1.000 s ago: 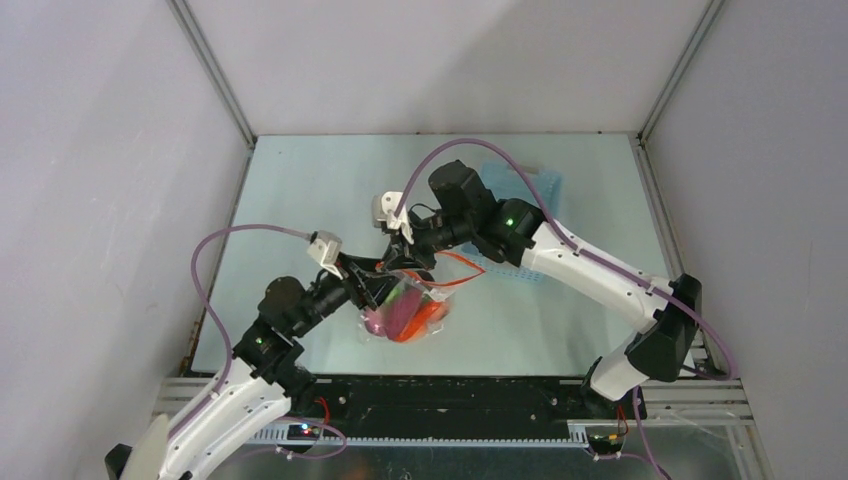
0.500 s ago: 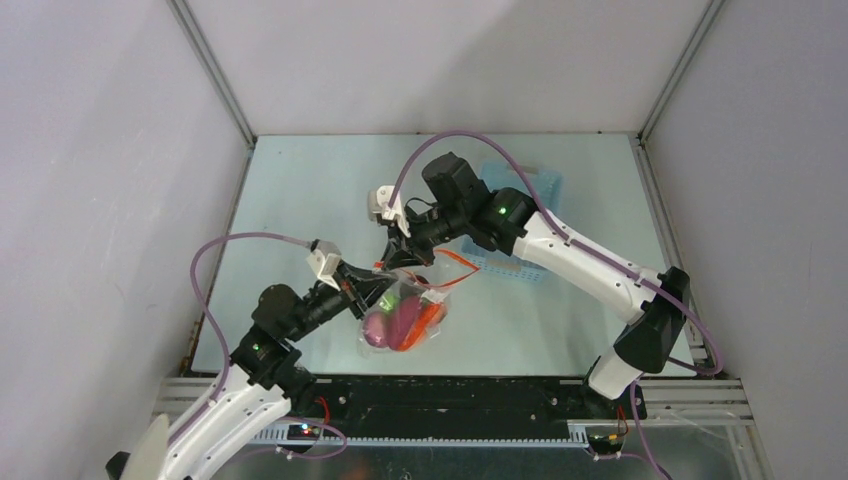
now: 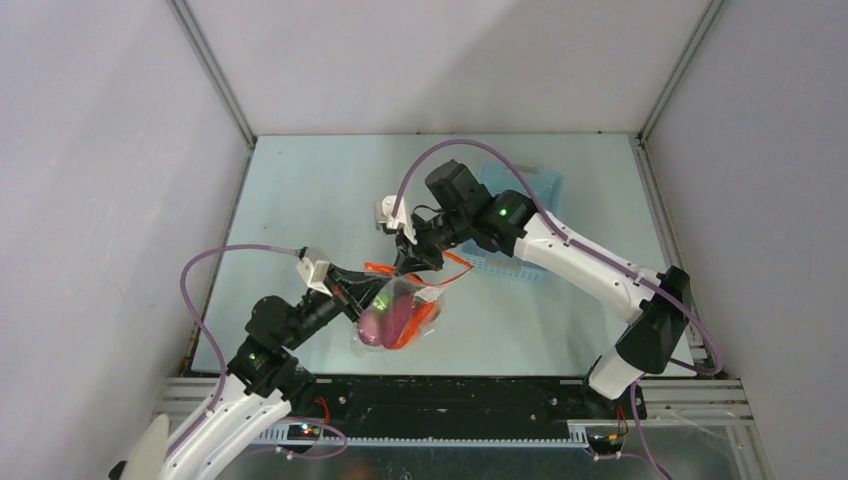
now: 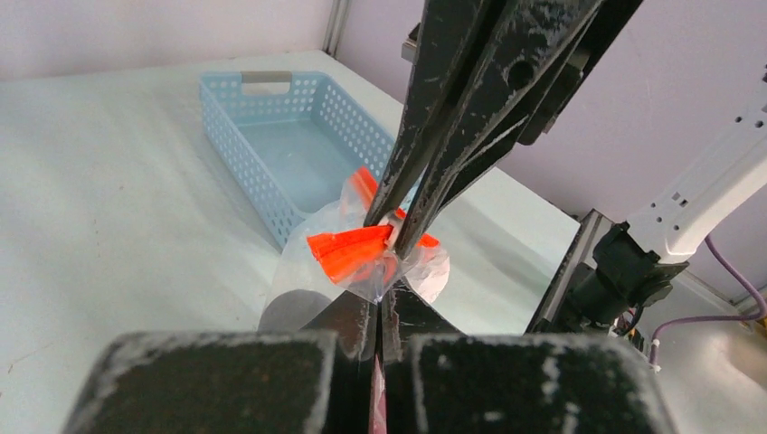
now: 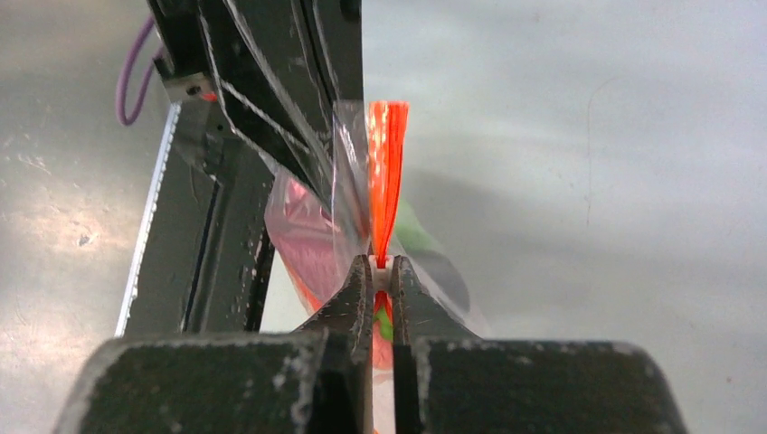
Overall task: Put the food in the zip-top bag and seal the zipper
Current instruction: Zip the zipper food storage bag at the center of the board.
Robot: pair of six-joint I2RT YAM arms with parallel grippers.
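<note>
Toy food [image 3: 385, 322], purple, orange and a sliver of green, sits bunched inside the zip-top bag [image 3: 432, 300], which two robot arms hold between them near the front middle of the table [image 3: 300, 200]. The left gripper [image 4: 378, 312] has its fingers pressed together on the clear plastic just below the bag's mouth. The right gripper [image 5: 381, 271], coming in from the far side, pinches the zipper [image 5: 387, 163], and the red-orange strip stands up out of its closed fingertips. From above it is hard to say whether the bag's bottom rests on the table or hangs just clear of it. A light-blue perforated basket [image 4: 244, 154] stands behind the bag, partly hidden under the right arm in the overhead view.

The table is pale green and smooth, enclosed by plain grey-lilac walls [image 3: 450, 60] with metal posts in the corners.

Compared with half a second ago, the left arm has drawn back a little toward its base. A longer stretch of the zipper now shows to the left of the right gripper, and the bag itself has barely moved.
</note>
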